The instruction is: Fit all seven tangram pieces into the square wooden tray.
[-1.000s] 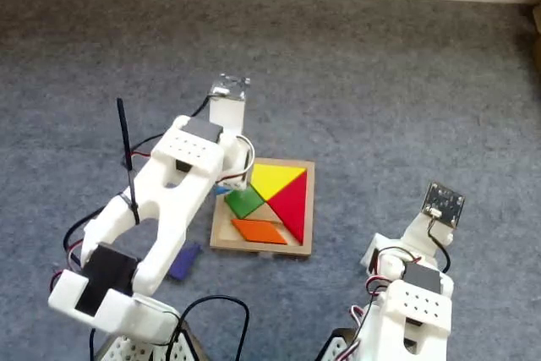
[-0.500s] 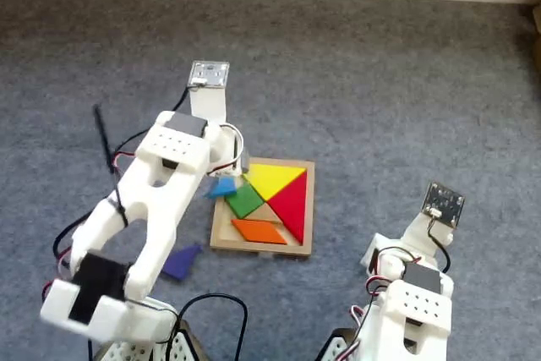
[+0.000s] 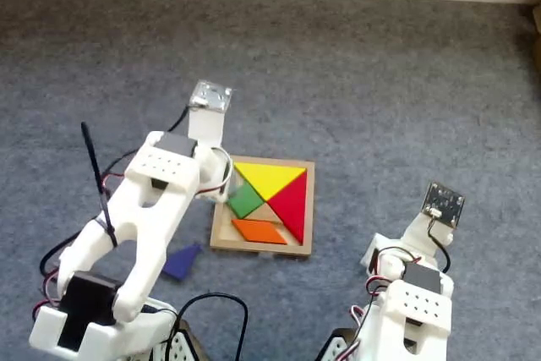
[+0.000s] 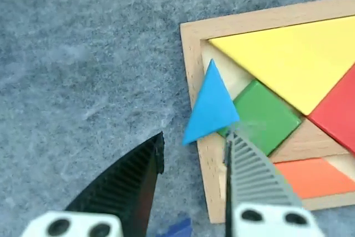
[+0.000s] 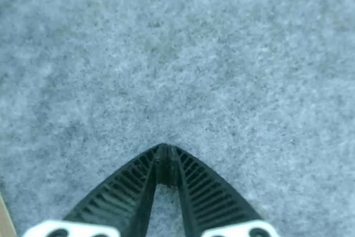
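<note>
left tool (image 4: 194, 134) spread, empty. blue triangle (image 4: 211, 104) lies across the wooden tray (image 4: 191, 54) rim and overlaps the green square (image 4: 263, 117); contact with the tool's fingers unclear. purple piece (image 3: 182, 261) outside the tray on the worktop (image 3: 380, 82), partly hidden by the arm. right tool (image 5: 165, 151) pressed together.

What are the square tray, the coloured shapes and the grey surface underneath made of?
The square tray looks like pale bare wood; faint grain shows on its rim. The blue triangle and yellow triangle seem flat painted wood, smooth and matt, though plastic is possible. The grey surface looks like short-pile carpet or felt, fuzzy and mottled.
</note>
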